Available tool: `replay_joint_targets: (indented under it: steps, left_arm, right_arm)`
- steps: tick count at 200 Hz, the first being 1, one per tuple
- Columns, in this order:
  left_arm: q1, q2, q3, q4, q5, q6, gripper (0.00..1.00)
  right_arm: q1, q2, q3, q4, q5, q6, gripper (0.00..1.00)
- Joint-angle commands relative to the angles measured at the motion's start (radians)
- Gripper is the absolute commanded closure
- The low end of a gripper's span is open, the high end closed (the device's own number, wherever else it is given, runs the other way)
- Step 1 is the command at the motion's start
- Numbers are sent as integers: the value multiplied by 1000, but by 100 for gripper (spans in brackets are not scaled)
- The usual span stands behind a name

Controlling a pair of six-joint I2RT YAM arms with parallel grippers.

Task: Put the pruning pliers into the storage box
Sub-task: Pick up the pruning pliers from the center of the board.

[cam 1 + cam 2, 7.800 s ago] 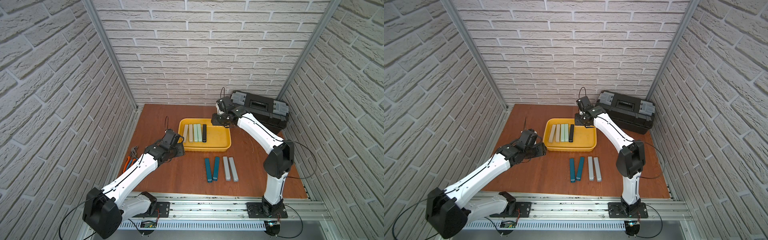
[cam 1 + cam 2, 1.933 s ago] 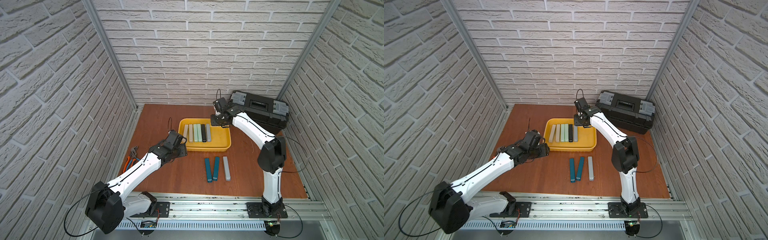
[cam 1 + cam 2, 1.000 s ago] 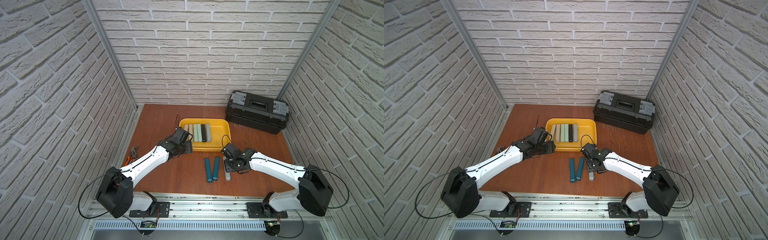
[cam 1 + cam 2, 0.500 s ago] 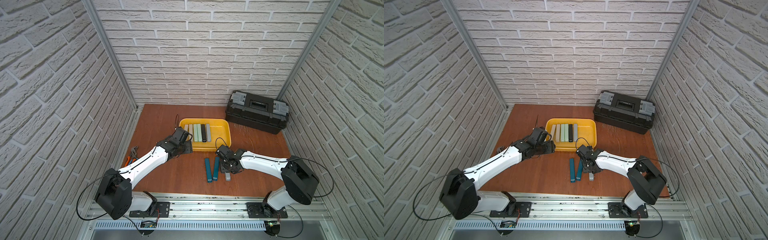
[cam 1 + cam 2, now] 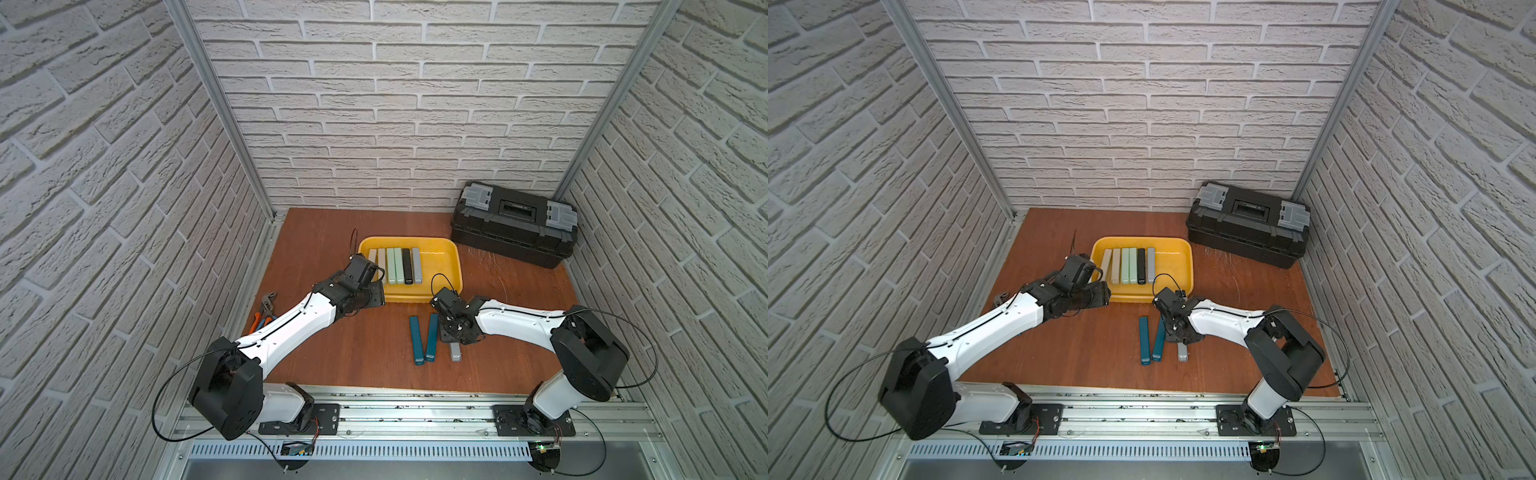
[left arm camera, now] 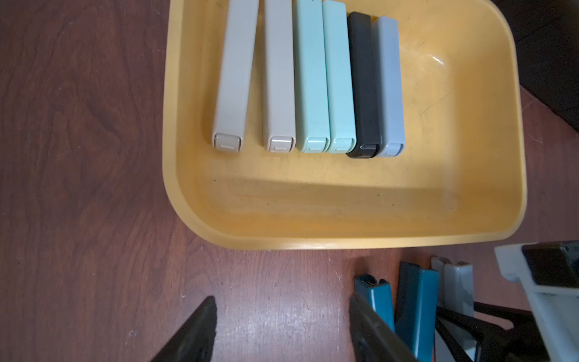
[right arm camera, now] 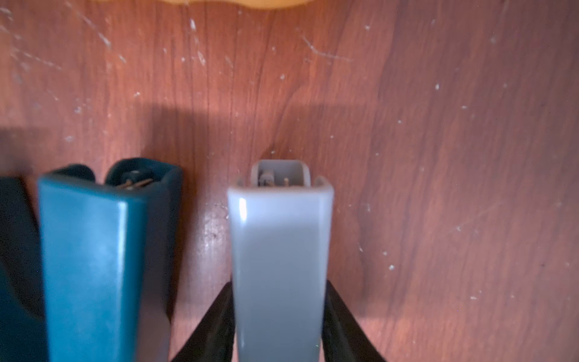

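The yellow storage box holds several pruning pliers side by side: two beige, two mint, one black, one grey. In front of it, two teal pruning pliers and one grey one lie on the table. My right gripper is closing on this grey one, with a finger against each long side. My left gripper hangs open and empty by the box's front left corner.
A black toolbox with grey latches stands at the back right. Orange-handled pliers lie by the left wall, partly behind my left arm. The teal pliers lie close beside the grey one.
My right gripper is closing its jaws onto the grey pliers on the table. The left arm has barely moved.
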Motion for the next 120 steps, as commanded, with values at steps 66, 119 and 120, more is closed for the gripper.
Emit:
replay_joint_targets:
  steps: [66,119,120]
  left_arm:
    - [-5,-6,20,-3,-10,7,33]
    - [-2,-14,27,-15,-14,18,33]
    - [-2,-14,27,-15,-13,18,33]
  right_arm:
    - [-1,-68,17,-76,-12,-33,77]
    - [-1,-163,145,-228,-17,-86,78]
    - [-1,-164,149,-229,-16,-88,78]
